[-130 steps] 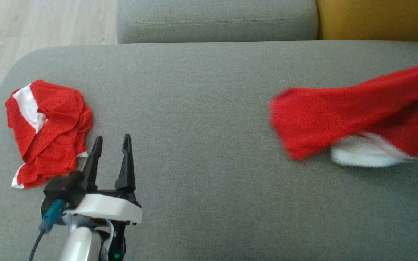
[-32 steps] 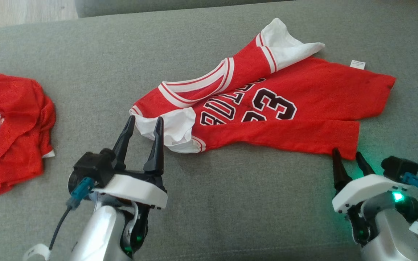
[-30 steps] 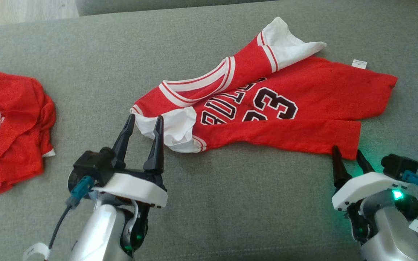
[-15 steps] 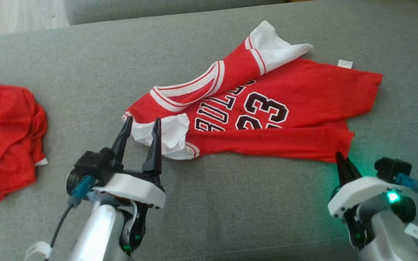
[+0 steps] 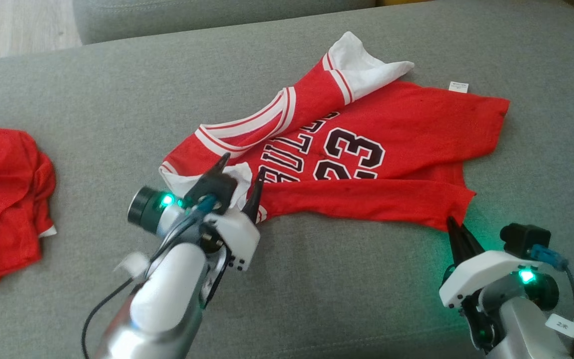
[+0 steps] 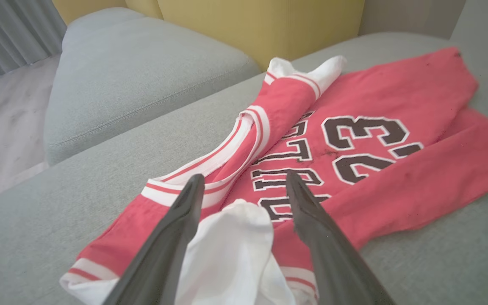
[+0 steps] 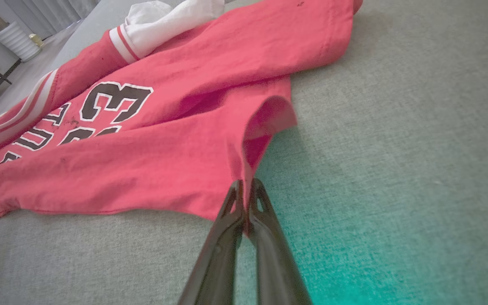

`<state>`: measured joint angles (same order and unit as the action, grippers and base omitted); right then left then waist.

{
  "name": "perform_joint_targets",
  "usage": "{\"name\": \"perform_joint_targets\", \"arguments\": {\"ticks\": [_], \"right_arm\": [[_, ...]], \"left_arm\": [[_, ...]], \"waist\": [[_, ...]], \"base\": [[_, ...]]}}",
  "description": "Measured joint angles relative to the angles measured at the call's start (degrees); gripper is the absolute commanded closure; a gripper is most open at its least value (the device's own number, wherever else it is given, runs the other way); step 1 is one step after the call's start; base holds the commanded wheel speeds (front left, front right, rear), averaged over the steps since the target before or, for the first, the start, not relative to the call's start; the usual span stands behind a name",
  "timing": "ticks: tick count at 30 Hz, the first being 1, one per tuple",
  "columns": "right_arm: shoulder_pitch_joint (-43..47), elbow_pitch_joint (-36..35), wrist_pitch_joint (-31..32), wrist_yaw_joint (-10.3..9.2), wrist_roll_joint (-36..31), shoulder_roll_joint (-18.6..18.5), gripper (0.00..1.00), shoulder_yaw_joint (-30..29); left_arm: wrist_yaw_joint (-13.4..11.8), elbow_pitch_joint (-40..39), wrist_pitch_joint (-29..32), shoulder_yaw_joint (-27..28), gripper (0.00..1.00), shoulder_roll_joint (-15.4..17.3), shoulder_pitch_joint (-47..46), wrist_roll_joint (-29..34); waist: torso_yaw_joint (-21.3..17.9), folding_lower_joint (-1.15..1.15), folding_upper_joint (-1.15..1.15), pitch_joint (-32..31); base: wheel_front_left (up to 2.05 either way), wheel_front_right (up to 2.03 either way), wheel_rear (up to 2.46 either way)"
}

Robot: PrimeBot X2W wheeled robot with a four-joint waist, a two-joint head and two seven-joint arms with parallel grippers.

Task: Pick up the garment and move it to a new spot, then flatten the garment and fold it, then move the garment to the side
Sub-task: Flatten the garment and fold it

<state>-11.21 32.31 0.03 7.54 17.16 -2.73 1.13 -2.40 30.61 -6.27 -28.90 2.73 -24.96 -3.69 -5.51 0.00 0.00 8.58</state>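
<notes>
The garment (image 5: 396,119) is a red jersey with black number 23 and white trim, lying crumpled across the grey sofa seat (image 5: 317,279). My left gripper (image 5: 243,165) is open, its fingers straddling the white sleeve (image 6: 231,237) at the jersey's near left corner. In the left wrist view the left gripper (image 6: 244,178) has the white fabric bunched between its dark fingers. My right gripper (image 5: 451,222) is shut on the garment's near right hem corner. The right wrist view shows the right gripper (image 7: 246,183) pinching the red hem (image 7: 244,161), which lifts slightly off the cushion.
A second red and white piece of clothing (image 5: 3,199) lies heaped at the seat's left end. The grey back cushion (image 5: 217,15) runs behind, with a yellow cushion (image 6: 248,21) beside it. Pale wooden floor (image 5: 13,25) lies past the far left edge.
My right gripper has shut on the hem corner. My left arm has rolled and pushed forward so its open fingers straddle the white sleeve. The camera has shifted a little.
</notes>
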Motion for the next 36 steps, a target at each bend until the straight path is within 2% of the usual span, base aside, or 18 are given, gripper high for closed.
{"name": "perform_joint_targets", "arguments": {"ticks": [4, 12, 21, 36], "right_arm": [[0.0, 0.5, 0.0, 0.00, 0.6, 0.0, 1.00, 0.9], [0.0, 1.6, -0.6, 0.00, 1.6, 0.0, 1.00, 2.0], [0.0, 2.8, -1.1, 0.00, 1.9, 0.0, 1.00, 1.4], [0.0, 3.7, -1.3, 0.00, 1.9, 0.0, 1.00, 0.9]], "left_arm": [[-2.5, 4.0, 4.8, -2.9, 0.00, 0.0, -3.6, 4.8], [-4.8, 10.4, 10.8, -5.7, 0.00, 0.6, -7.4, 9.2], [-6.2, 12.2, 11.2, -5.6, 0.00, 1.0, -8.6, 9.5], [-10.2, 10.0, 6.6, -1.2, 0.00, 2.1, -5.5, 3.0]], "waist": [[-0.5, 0.00, 0.00, 0.1], [-1.7, 0.00, 0.00, 0.2], [-0.4, 0.00, 0.00, -0.3], [3.8, 0.00, 0.00, -2.2]], "base": [[0.00, 0.00, 0.00], [0.00, 0.00, 0.00], [0.00, 0.00, 0.00], [0.00, 0.00, 0.00]]}}
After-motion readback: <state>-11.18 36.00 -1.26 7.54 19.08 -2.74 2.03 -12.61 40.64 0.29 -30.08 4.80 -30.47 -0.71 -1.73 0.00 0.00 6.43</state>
